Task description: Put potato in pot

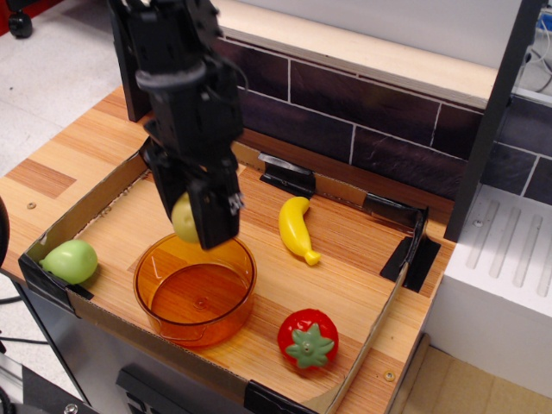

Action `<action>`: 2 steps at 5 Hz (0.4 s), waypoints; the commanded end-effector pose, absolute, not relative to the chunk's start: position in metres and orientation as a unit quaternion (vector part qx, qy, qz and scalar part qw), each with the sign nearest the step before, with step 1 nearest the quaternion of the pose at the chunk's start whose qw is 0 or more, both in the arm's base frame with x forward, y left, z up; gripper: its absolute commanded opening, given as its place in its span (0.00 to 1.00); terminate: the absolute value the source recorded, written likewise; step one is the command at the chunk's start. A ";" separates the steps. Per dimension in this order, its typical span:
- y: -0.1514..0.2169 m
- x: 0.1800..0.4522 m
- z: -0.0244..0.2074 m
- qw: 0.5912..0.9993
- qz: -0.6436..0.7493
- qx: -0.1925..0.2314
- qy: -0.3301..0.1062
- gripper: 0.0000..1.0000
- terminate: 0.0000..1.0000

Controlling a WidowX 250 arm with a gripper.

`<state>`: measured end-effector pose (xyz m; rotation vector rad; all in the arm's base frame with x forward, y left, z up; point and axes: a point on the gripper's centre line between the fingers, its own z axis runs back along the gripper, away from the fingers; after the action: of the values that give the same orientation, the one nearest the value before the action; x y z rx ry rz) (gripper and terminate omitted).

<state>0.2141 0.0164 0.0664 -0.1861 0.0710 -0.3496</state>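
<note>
Wood-grain tabletop (345,285), cardboard rim, dark tile wall behind. Claw (200,220) closed on potato (184,219), hanging over far rim of pot (195,289). Potato looks light, rigid, smooth plastic; likely slippery. Grip across its rounded middle seems best.

Even, bright indoor light, soft shadows, sharp focus except on the moving claw and potato.

The setting was a robotics lab's mock kitchen: a wood-grain table (78,151) fenced by a taped cardboard rim (82,207), a dark brick-pattern backsplash (345,103) at 12 o'clock, and toy plastic foods.
</note>
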 end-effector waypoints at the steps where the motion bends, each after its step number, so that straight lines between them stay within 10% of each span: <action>1: 0.008 0.214 0.058 0.977 -0.198 -0.078 0.025 1.00 0.00; 2: 0.011 0.215 0.067 0.975 -0.199 -0.094 0.028 1.00 0.00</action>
<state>0.2074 0.0060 0.0592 -0.2046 0.0932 -0.3902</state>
